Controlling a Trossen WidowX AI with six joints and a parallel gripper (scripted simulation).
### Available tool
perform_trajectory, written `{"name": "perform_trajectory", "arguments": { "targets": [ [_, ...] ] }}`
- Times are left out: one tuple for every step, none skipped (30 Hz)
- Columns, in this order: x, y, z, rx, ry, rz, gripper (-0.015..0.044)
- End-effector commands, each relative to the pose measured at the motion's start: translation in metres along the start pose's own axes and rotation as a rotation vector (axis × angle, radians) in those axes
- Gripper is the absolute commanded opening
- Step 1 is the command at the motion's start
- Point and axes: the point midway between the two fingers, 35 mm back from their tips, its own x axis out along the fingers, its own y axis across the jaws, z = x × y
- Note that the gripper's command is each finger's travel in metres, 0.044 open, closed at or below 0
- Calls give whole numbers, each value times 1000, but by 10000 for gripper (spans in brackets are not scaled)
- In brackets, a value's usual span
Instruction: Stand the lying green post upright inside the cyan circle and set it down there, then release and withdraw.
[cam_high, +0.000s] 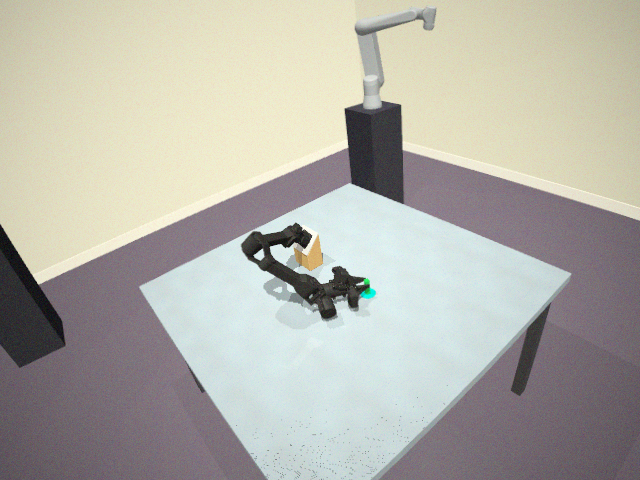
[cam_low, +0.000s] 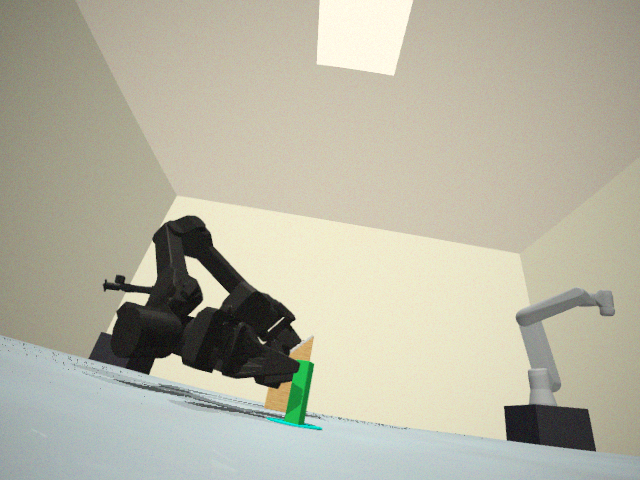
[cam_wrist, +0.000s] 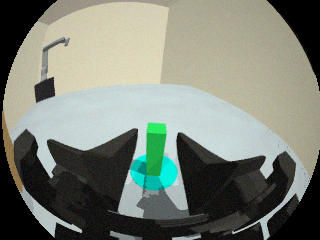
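The green post (cam_high: 366, 282) (cam_low: 299, 392) (cam_wrist: 155, 150) stands upright on the cyan circle (cam_high: 370, 294) (cam_low: 311, 426) (cam_wrist: 136, 176) near the middle of the table (cam_high: 439, 310). My gripper (cam_high: 360, 289) (cam_low: 288, 369) (cam_wrist: 158, 135) is low over the table, reaching in from the left, with one finger on each side of the post. The fingers stand apart. In the wrist view a gap shows between each finger and the post, so the post stands free.
A tan wooden wedge block (cam_high: 311, 254) (cam_low: 273, 398) stands just behind the arm, near the circle. A grey robot arm on a dark pedestal (cam_high: 375, 147) (cam_low: 549, 426) is beyond the table's far corner. A dark box (cam_high: 25, 310) stands on the floor at the left.
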Motion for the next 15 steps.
{"name": "perform_trajectory", "arguments": {
  "targets": [
    [0,0,0,-8,-3,-2,285],
    [0,0,0,-8,-3,-2,311],
    [0,0,0,-8,-3,-2,337],
    [0,0,0,-8,-3,-2,364],
    [0,0,0,-8,-3,-2,390],
    [0,0,0,-8,-3,-2,400],
    [0,-1,1,-8,-3,-2,400],
    [0,-1,5,-9,-3,-1,400],
    [-1,-2,11,-10,-2,-1,400],
    [-2,-2,19,-11,-3,-1,400],
    [-3,-3,27,-12,-3,-1,400],
    [-4,-3,34,-13,-4,-1,400],
    [-5,-3,42,-14,-4,-2,400],
    [-6,-3,49,-14,-5,-2,400],
    [-7,-3,56,-15,-7,-2,400]
  ]
}}
